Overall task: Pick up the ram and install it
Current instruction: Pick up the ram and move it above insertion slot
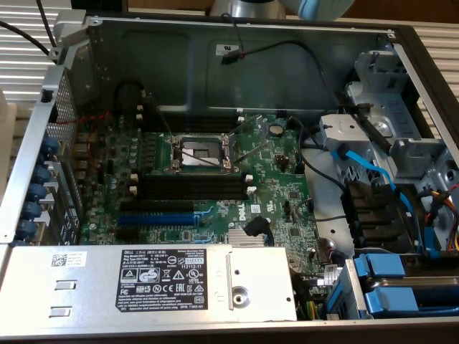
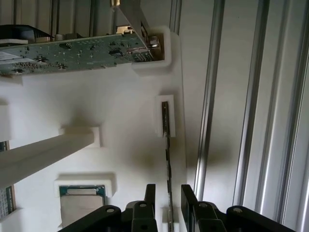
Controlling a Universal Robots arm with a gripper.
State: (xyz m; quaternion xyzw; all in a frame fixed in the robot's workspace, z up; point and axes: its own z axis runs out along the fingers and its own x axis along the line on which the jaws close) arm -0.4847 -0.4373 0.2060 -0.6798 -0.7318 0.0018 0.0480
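Observation:
The ram [image 2: 167, 145] stands on its edge in a white holder [image 2: 120, 106], seen as a thin dark strip held by a small white block at its far end. My gripper [image 2: 169, 200] is open and straddles the near end of the stick. One black finger [image 2: 150, 198] is on each side, with a small gap to the board. In the exterior view the open computer case shows the green motherboard [image 1: 287, 193]. Its long black slots [image 1: 190, 188] have white end clips and hold no stick. A blue slot [image 1: 154, 217] lies just in front of them.
The white holder also carries a green circuit card [image 2: 72, 53] and a processor chip [image 2: 82, 203]. Ribbed aluminium rails [image 2: 251, 96] run beside the holder. In the case, the processor socket [image 1: 201, 152], a grey power supply [image 1: 143, 283] and blue cables and drive bays [image 1: 387, 236] surround the slots.

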